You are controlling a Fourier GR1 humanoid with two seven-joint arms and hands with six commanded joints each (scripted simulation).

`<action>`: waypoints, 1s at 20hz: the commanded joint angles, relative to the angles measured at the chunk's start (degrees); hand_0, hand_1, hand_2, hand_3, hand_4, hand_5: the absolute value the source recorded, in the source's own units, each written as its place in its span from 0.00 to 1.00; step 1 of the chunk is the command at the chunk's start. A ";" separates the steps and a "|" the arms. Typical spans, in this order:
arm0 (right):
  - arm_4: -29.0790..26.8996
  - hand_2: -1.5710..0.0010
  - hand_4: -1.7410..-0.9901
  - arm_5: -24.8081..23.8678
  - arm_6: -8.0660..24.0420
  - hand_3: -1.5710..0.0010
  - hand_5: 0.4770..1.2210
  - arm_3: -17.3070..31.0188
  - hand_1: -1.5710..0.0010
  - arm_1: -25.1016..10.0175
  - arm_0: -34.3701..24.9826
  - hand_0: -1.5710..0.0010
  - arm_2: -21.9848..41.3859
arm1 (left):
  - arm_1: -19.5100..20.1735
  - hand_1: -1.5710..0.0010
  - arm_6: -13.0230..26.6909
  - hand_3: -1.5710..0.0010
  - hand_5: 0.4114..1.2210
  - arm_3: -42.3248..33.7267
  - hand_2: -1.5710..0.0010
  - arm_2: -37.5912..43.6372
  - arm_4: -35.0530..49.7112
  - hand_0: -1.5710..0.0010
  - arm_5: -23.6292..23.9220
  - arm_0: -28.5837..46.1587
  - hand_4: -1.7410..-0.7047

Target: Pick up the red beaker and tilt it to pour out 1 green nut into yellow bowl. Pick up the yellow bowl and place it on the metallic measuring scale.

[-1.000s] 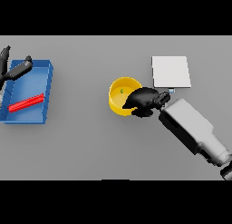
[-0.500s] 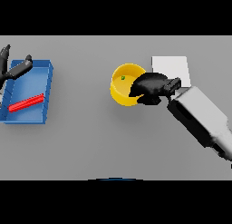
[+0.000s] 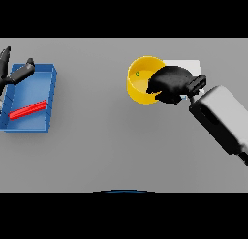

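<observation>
Yellow bowl w/ green nut inside, gripped at its right rim by right robot hand, fingers curled round it, just left of metallic scale. Red beaker lies in blue tray, table left. Left robot hand over tray's far-left corner, fingers straight.
</observation>
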 commanded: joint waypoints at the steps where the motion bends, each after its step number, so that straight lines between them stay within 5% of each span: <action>1: -0.58 0.00 0.03 0.12 -0.25 0.16 1.00 -0.07 0.00 -0.93 -0.24 0.00 -0.93 | 0.36 1.00 -0.57 1.00 0.41 0.03 1.00 0.37 0.40 1.00 -0.29 0.31 0.90; 8: 0.13 0.00 0.03 -6.02 -0.07 0.23 1.00 12.23 0.00 -2.71 -3.53 0.00 -4.08 | 1.93 1.00 3.11 1.00 0.42 -2.92 1.00 -0.19 0.01 1.00 0.35 0.64 0.89; 13: 1.17 0.00 0.03 -10.35 -3.03 0.26 1.00 21.49 0.00 -3.80 -4.74 0.00 -4.45 | 2.15 1.00 4.35 1.00 0.45 -3.44 1.00 -0.15 0.08 1.00 0.58 0.72 0.88; 20: 2.54 0.00 0.02 -17.22 -6.16 0.12 1.00 34.73 0.00 -1.10 -6.40 0.00 -3.84 | 1.72 1.00 4.27 1.00 0.42 -2.19 1.00 -0.36 -0.33 1.00 0.27 0.47 0.90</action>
